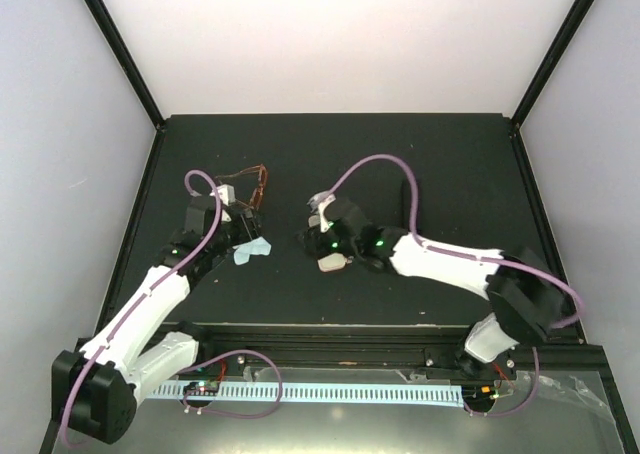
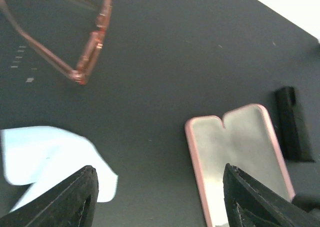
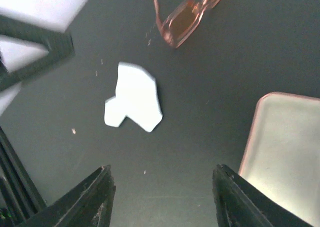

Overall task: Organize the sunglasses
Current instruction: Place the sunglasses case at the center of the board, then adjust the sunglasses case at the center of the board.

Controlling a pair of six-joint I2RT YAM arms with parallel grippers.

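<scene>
One pair of sunglasses (image 1: 252,186) with a thin reddish-brown frame lies unfolded on the black table, just beyond my left gripper (image 1: 250,224). The same pair shows at the top left of the left wrist view (image 2: 89,54) and at the top of the right wrist view (image 3: 186,18). My left gripper (image 2: 159,169) is open over bare table, with nothing between its fingers. My right gripper (image 1: 308,236) (image 3: 162,168) is also open and empty. It hovers beside a pink-rimmed open case (image 1: 333,262) (image 3: 285,152) (image 2: 240,157).
A light blue cloth (image 1: 253,249) (image 2: 45,157) (image 3: 134,103) lies crumpled between the two grippers. A black oblong case (image 1: 408,199) (image 2: 293,124) sits to the right of the pink one. Black frame posts rise at the table's corners.
</scene>
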